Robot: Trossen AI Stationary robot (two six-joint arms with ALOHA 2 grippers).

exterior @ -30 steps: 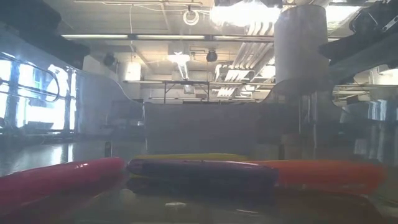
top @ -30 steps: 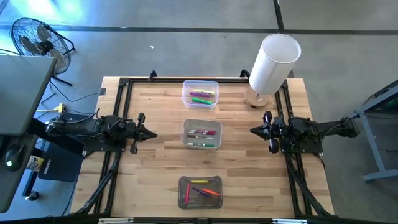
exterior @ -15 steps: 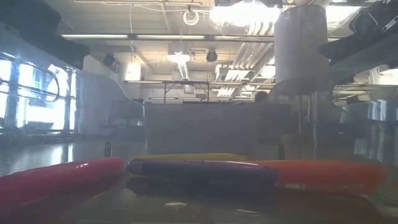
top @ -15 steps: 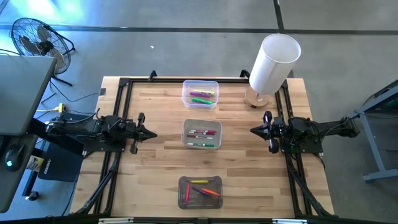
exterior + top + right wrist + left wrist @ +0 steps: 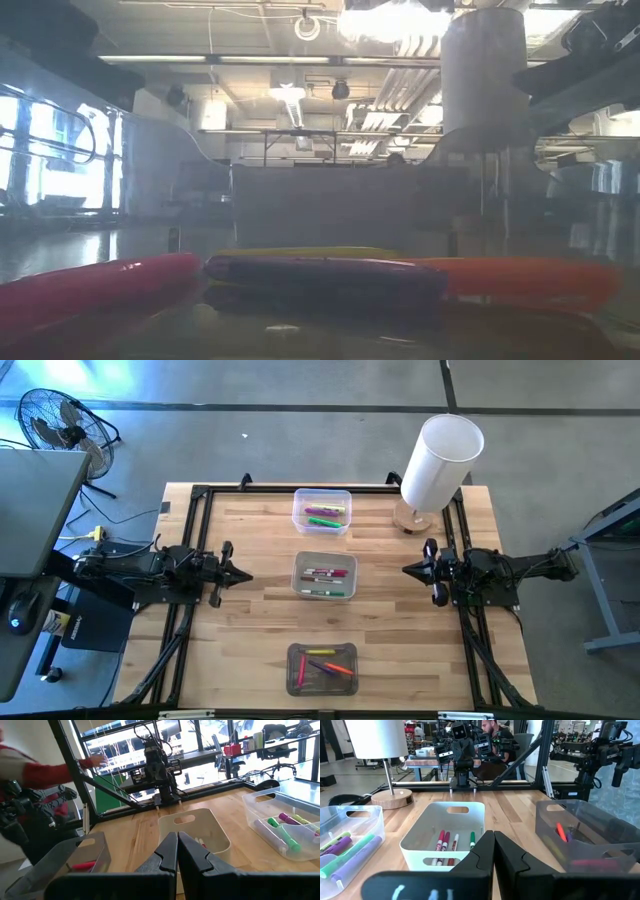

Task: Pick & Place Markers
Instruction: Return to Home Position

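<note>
The markers lie in three bins along the table's middle. Purple and green ones fill the clear far bin [image 5: 322,510]. Thin red and green ones rest in the white middle bin [image 5: 324,576]. Yellow, orange, red and purple ones lie in the grey near bin [image 5: 322,668], and the low view looks in on the purple marker [image 5: 325,272] and red marker [image 5: 95,285]. My left gripper [image 5: 247,575] is shut at the table's left side and points level at the middle bin. My right gripper [image 5: 405,570] is shut at the right side, facing it. Both hold nothing.
A tall white lamp [image 5: 440,460] on a round wooden base stands at the table's far right corner. A black frame [image 5: 200,495] runs along the table's edges. Beyond the table, a person's red sleeve [image 5: 40,772] shows in the right wrist view.
</note>
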